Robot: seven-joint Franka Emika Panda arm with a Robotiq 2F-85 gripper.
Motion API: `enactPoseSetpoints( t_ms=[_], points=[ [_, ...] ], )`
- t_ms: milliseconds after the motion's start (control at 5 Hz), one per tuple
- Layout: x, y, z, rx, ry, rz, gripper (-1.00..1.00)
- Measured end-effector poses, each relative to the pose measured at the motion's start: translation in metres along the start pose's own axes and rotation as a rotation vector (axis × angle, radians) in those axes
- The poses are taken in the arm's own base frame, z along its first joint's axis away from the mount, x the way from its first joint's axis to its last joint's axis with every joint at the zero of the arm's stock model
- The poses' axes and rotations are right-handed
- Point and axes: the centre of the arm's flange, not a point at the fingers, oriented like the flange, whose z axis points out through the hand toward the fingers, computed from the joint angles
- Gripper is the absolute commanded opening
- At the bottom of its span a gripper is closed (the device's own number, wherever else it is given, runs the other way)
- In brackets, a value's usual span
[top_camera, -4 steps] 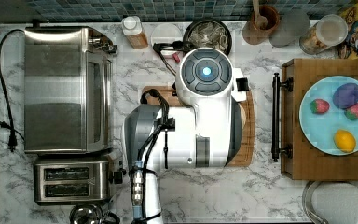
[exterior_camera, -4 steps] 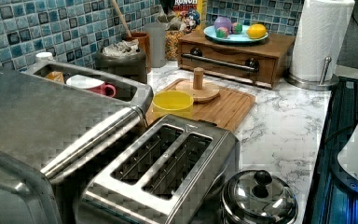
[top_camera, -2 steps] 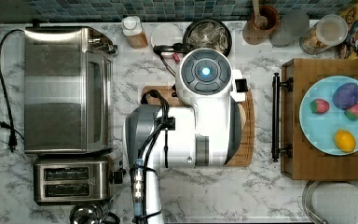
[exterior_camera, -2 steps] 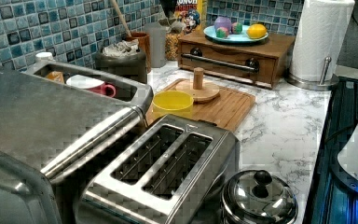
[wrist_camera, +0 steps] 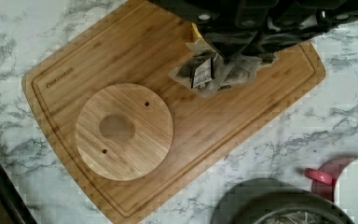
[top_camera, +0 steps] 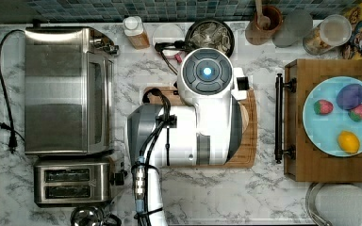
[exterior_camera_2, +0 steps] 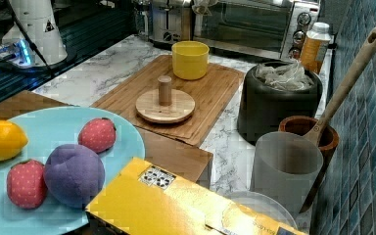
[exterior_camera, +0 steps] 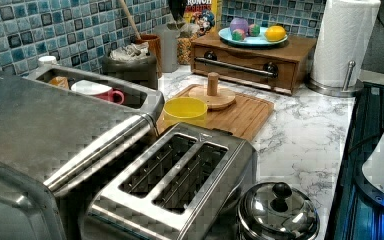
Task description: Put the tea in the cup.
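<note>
Item: pincer (wrist_camera: 223,58) clenched on a crinkled grey-beige tea sachet (wrist_camera: 212,70) above the bamboo board (wrist_camera: 121,56); advice: carry it level over the yellow cup; release centred.

A white marbled counter (top_camera: 273,197) was seen, backed by blue tiles. On it were set a toaster oven (top_camera: 66,89), a toaster (top_camera: 73,181), a wooden cutting board (exterior_camera_2: 176,95), the black pot (exterior_camera_2: 279,100), the cup (exterior_camera: 97,90), a wooden drawer box (top_camera: 332,120) and a paper towel stand (exterior_camera: 342,42)
</note>
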Motion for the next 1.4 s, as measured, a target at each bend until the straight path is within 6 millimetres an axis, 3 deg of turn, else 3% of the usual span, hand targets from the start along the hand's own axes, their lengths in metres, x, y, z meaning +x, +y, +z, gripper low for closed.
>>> enactPoseSetpoints(
  t_ms=[400,1000,1400],
  points=[
    [-0.023,-0.018,0.023,-0.025,-0.030,-0.089,-1.00],
    [-0.074,-0.038,0.083,-0.100,-0.134,-0.274,-1.00],
    [-0.087,-0.051,0.104,-0.118,-0.160,-0.319,-1.00]
  ],
)
